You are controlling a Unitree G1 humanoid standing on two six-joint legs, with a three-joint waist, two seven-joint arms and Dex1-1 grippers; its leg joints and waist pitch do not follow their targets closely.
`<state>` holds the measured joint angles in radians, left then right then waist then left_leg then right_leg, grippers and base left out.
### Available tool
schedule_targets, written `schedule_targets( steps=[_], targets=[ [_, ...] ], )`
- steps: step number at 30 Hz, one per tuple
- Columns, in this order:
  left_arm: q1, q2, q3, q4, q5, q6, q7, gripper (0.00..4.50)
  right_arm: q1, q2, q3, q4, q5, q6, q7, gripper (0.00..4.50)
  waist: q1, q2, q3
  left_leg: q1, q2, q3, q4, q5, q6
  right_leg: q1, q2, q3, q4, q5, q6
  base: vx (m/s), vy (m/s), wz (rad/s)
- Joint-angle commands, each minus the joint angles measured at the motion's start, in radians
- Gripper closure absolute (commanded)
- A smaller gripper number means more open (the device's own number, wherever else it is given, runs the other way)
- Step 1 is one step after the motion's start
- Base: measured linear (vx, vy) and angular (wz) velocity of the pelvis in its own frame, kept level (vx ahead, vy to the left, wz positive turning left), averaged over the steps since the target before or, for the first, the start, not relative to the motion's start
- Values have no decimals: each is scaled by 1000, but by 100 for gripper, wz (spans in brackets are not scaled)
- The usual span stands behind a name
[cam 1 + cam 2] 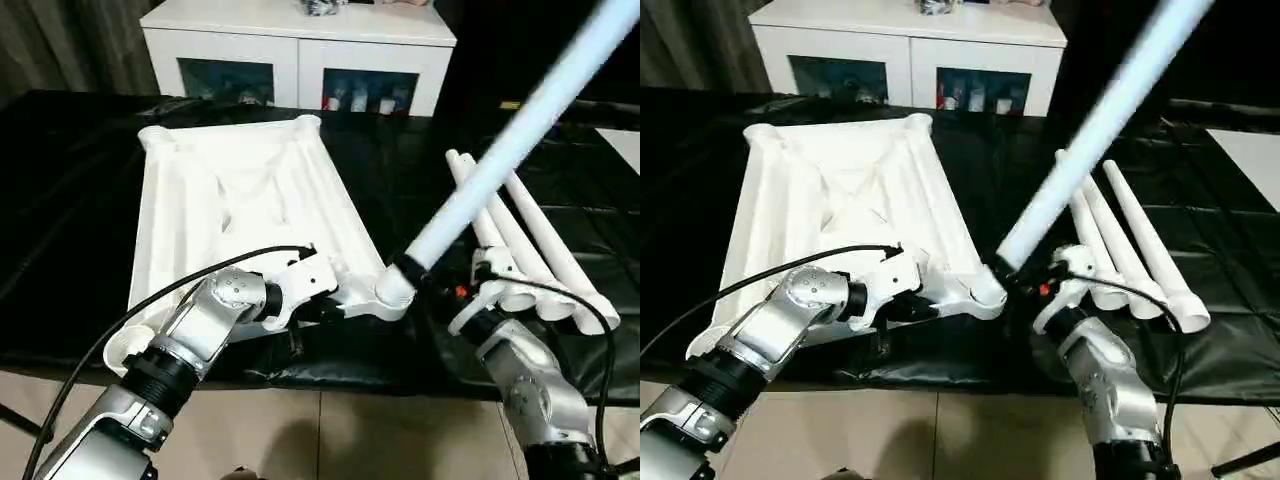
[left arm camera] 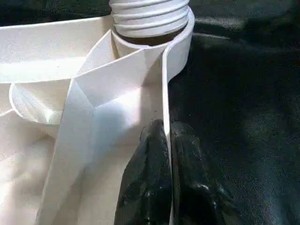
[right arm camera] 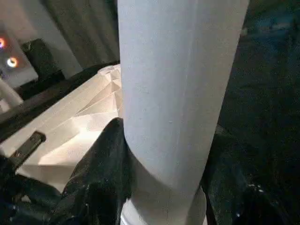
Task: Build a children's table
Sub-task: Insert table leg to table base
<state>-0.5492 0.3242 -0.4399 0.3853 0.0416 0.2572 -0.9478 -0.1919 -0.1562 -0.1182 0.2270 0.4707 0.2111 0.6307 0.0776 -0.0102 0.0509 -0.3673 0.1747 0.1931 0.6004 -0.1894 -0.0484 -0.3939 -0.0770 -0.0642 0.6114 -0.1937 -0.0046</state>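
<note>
The white plastic ribbed tabletop [image 1: 240, 215] lies underside-up on the black-covered bench [image 1: 70, 200]. The left claw [image 2: 166, 154] pinches its near rim, fingers nearly closed. The right claw [image 3: 164, 159] grips a long white tapered tube leg [image 1: 520, 130], tilted in the near corner socket [image 1: 385, 292]; three more legs [image 1: 530, 250] lie beside.

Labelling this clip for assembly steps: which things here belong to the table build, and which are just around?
Job:
- white plastic ribbed tabletop, upside down
- white tapered tube leg, at the near corner socket
- three spare white legs

Just around:
- white glass-door cabinet
- black table cover
</note>
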Motion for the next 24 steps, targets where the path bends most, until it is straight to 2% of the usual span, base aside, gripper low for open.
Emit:
schedule_targets(
  steps=[1, 8, 11, 12, 14, 15, 16, 17, 20, 24],
  targets=[
    [-8, -9, 38, -6, -7, -17, 24, 450, 17, -12, -30, 51, 0, 42, -27, 264, -5, -9, -47, 18, 61, -34, -91, -325, -4, 22, -85, 53, -107, -445, -132, 0, 0, 0],
    [-13, -12, 40, 2, -6, -23, 40, 450, 47, -30, -16, 14, -2, 22, 31, 264, -1, -11, -47, 16, 63, -34, -92, -313, 1, 21, -86, 54, -108, -450, -126, 0, 0, 0],
    [-13, -16, 42, 4, -4, -24, 43, 450, 70, -48, 35, -2, -47, -16, 54, 264, 3, -12, -48, 14, 62, -33, -92, -296, 6, 23, -86, 55, -107, -442, -120, 0, 0, 0],
    [-13, -16, 42, 4, -4, -24, 43, 450, 70, -48, 35, -2, -47, -16, 54, 264, 3, -12, -48, 13, 62, -33, -92, -295, 6, 23, -86, 54, -106, -443, -120, 0, 0, 0],
    [-13, -18, 43, 4, -2, -24, 43, 450, 81, -55, 65, -2, -79, -39, 60, 264, 4, -13, -47, 15, 62, -32, -91, -299, 8, 21, -87, 54, -109, -460, -117, 0, 0, 0],
    [-13, -18, 44, 4, -3, -24, 42, 450, 84, -69, 99, 12, -121, -52, 58, 264, 3, -13, -45, 15, 61, -33, -92, -310, 6, 20, -87, 54, -112, -489, -109, 0, 0, 0],
    [-13, -18, 44, 4, -3, -24, 42, 450, 84, -69, 99, 12, -121, -52, 58, 264, 3, -13, -45, 15, 62, -34, -93, -311, 5, 20, -87, 53, -112, -495, -107, 0, 0, 0],
    [-13, -16, 43, 4, -1, -24, 40, 450, 82, -89, 135, 32, -176, -75, 54, 264, 2, -13, -44, 14, 62, -35, -93, -318, 2, 19, -87, 53, -114, -508, -102, 0, 0, 0],
    [-13, -13, 42, 3, 0, -22, 35, 450, 68, -106, 157, 46, -206, -34, 34, 264, -2, -12, -42, 17, 61, -37, -94, -341, 0, 16, -86, 53, -118, -539, -93, 0, 0, 0],
    [-10, -1, 34, -6, 3, -18, 12, 450, 10, -175, 221, 77, -273, 48, 49, 264, -12, -12, -41, 16, 59, -40, -96, -371, -9, 16, -84, 50, -121, -570, -83, 0, 0, 0]
  ],
)
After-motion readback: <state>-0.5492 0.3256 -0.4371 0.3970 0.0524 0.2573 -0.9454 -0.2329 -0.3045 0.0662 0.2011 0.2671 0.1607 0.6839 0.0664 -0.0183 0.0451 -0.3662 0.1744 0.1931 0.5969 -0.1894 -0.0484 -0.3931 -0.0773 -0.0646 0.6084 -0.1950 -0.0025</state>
